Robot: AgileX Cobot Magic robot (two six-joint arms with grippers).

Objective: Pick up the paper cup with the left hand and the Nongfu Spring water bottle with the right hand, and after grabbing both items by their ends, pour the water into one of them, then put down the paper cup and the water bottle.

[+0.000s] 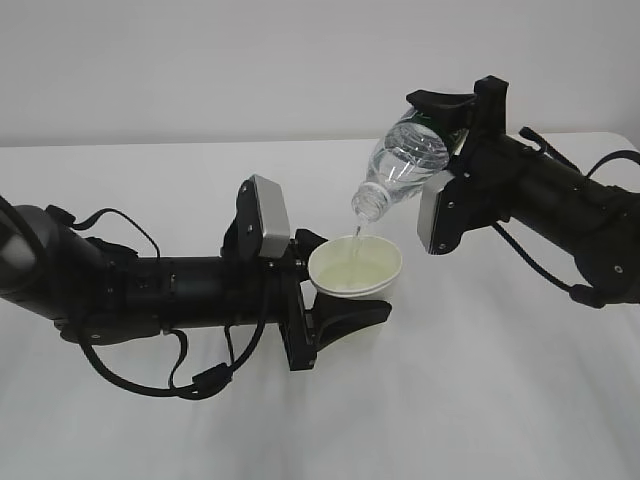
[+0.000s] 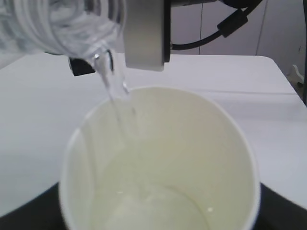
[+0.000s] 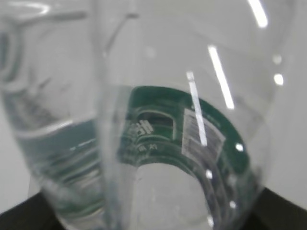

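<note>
My left claw: black fingers spread partway, clamped round the paper cup's base.
Paper cup: white, tapered, rolled rim, smooth cream inside; held above the table.
My right claw: gripping the ribbed clear bottle by its bottom end.
Bottle: tipped neck-down over the cup.
Water: thin clear stream into the cup.
</note>
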